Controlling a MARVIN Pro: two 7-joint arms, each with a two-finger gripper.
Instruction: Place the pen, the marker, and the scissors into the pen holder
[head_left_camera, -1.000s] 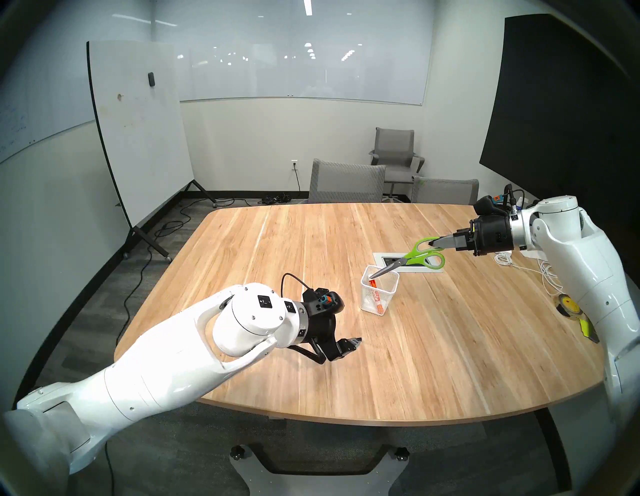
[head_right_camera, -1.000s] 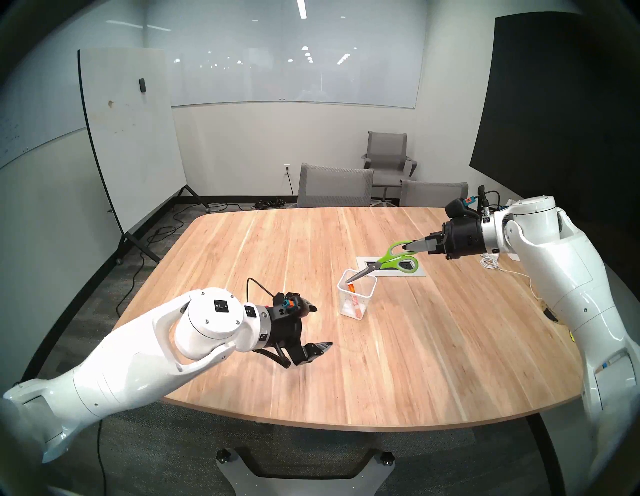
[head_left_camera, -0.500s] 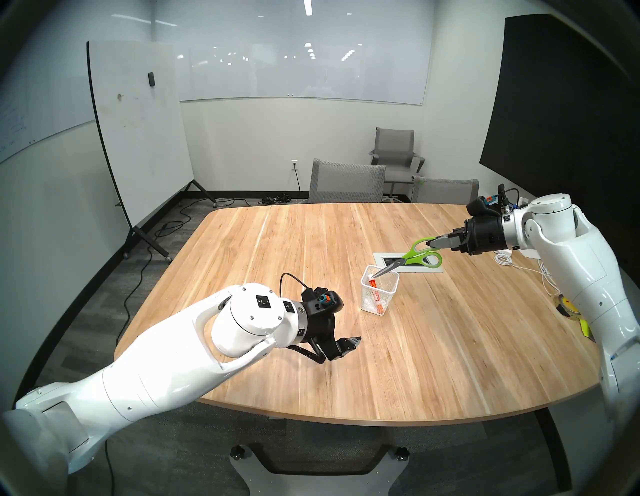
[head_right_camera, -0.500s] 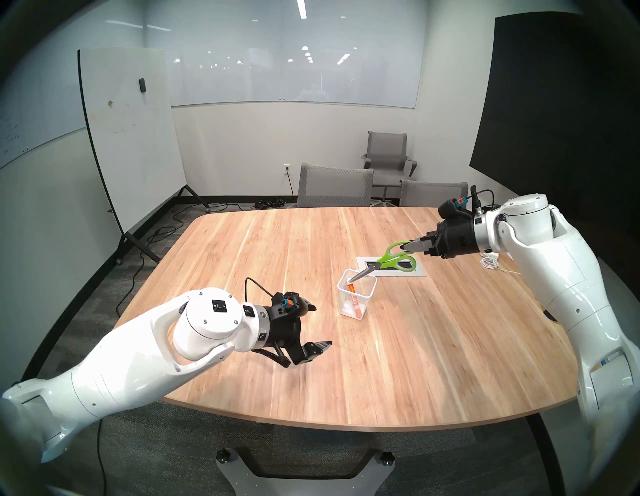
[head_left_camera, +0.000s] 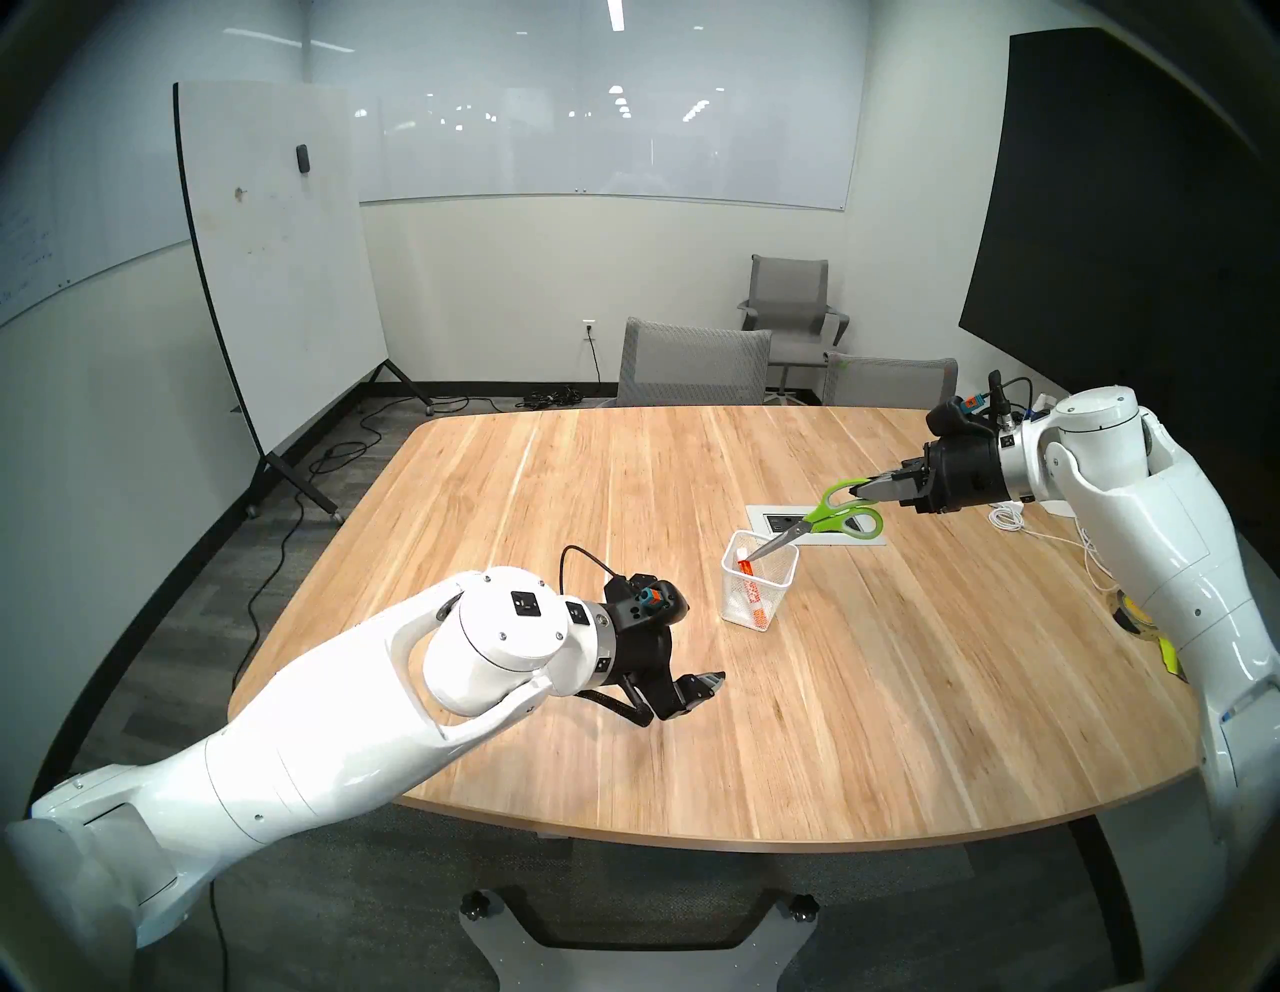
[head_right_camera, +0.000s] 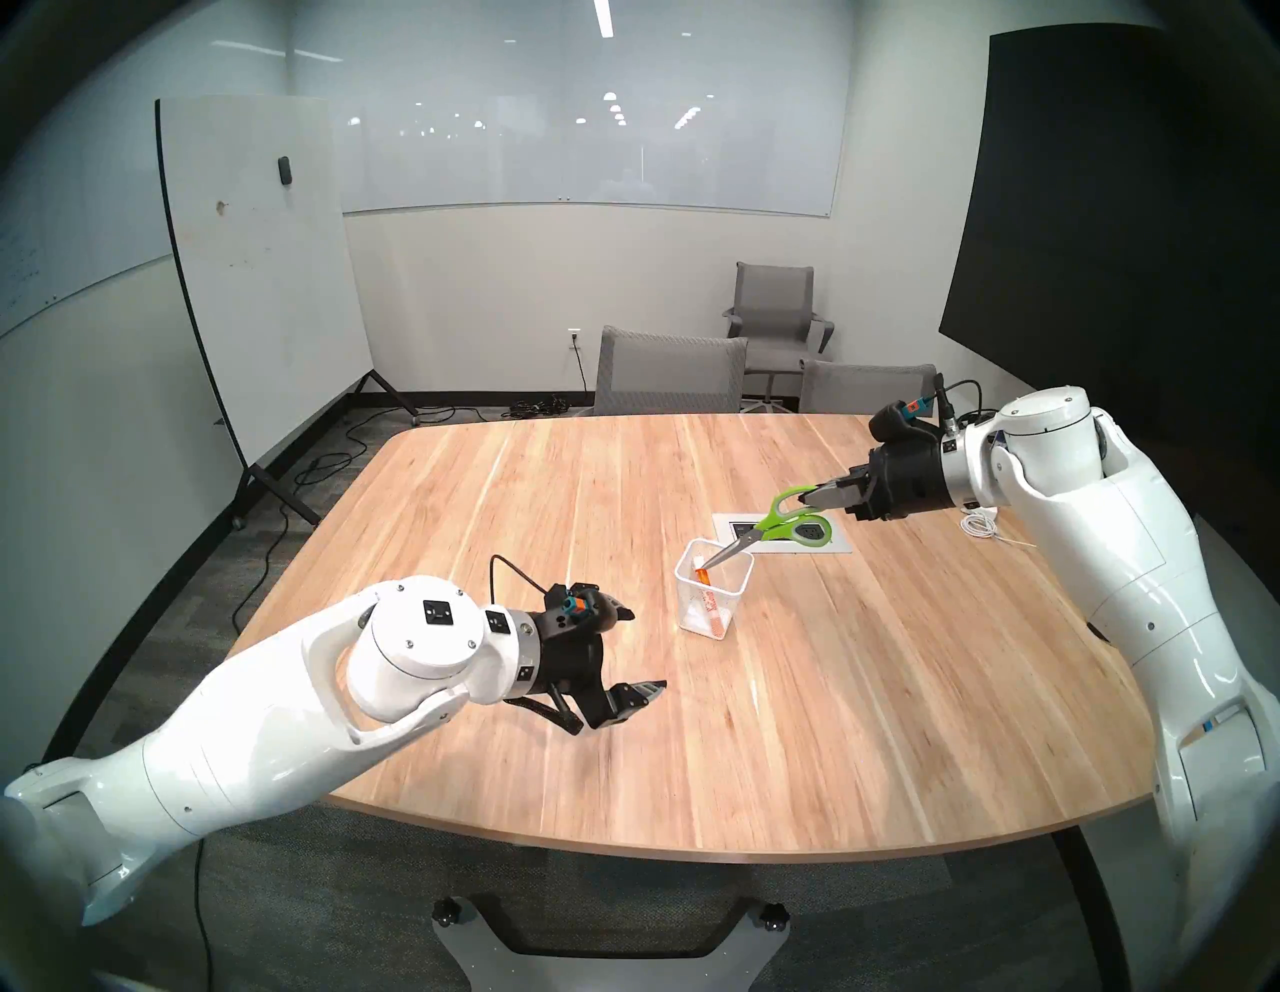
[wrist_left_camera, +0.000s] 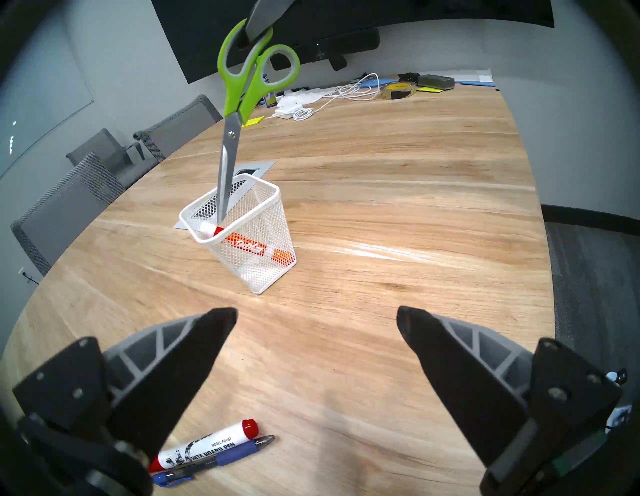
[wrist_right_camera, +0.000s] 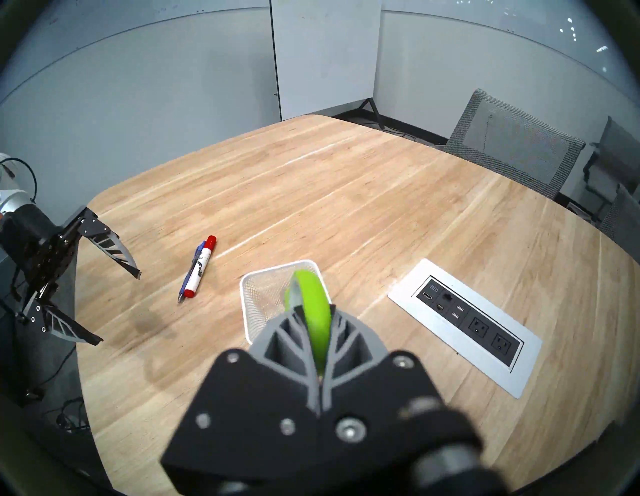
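Right gripper (head_left_camera: 861, 489) fingers clamped on scissors (wrist_left_camera: 239, 104) handle, blades pointing down, tips inside pen holder (wrist_left_camera: 273, 221) rim; left gripper (wrist_left_camera: 317, 322) fingers spread wide, empty

Table (wrist_left_camera: 381, 214) matt wood; pen holder (wrist_left_camera: 258, 239) white wire mesh; scissors (wrist_left_camera: 230, 138) metal blades.
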